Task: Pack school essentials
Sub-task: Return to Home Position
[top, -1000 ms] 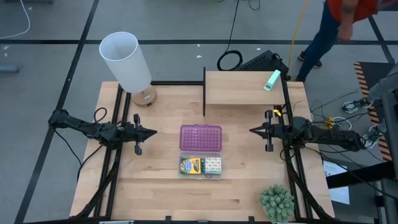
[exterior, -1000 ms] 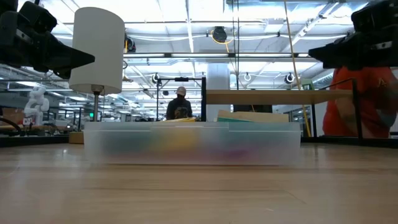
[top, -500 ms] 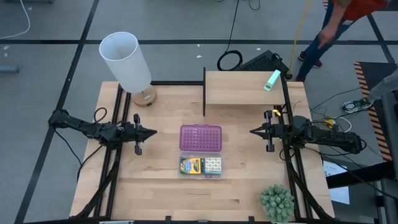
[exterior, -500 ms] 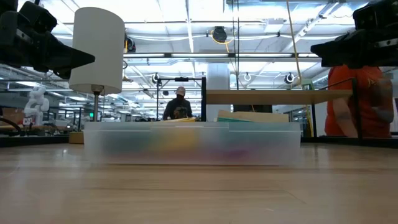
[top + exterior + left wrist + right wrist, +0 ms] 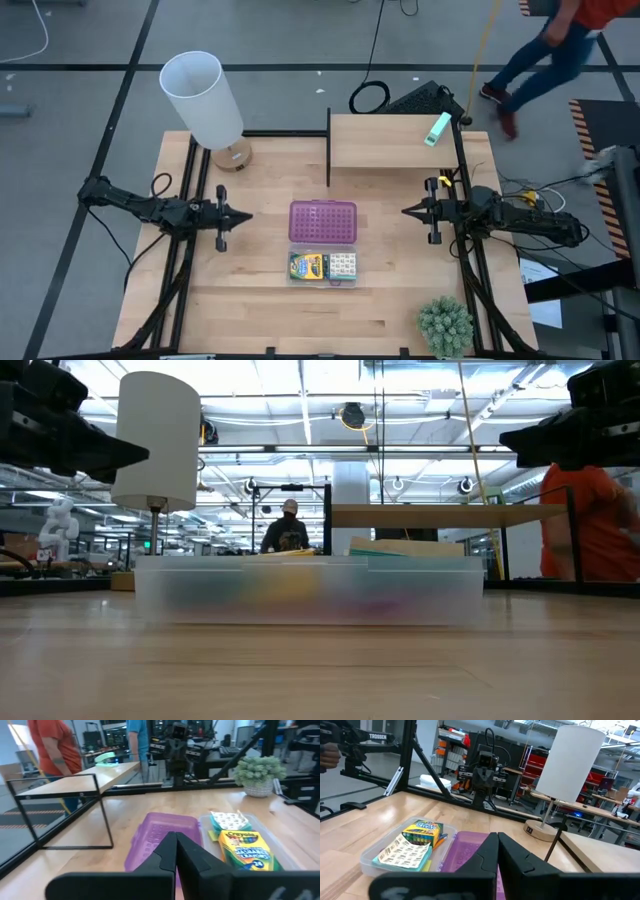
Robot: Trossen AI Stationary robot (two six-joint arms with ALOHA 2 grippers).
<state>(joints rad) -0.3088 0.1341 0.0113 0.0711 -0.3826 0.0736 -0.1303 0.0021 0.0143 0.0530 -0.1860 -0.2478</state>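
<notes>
A wooden table [image 5: 250,300] is seen mid-frame in a lab; a crayon box [image 5: 309,266] lies in a clear tray. Left gripper [image 5: 244,214] and right gripper [image 5: 407,211] are pinched closed, empty.

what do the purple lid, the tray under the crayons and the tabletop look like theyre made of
Purple lid: apparently opaque moulded plastic, with rows of small studs. Tray: translucent frosted plastic, its contents showing blurred through the wall. Tabletop: pale wood, likely butcher block, with visible plank seams and grain. Crayon box: printed card, apparently.
</notes>
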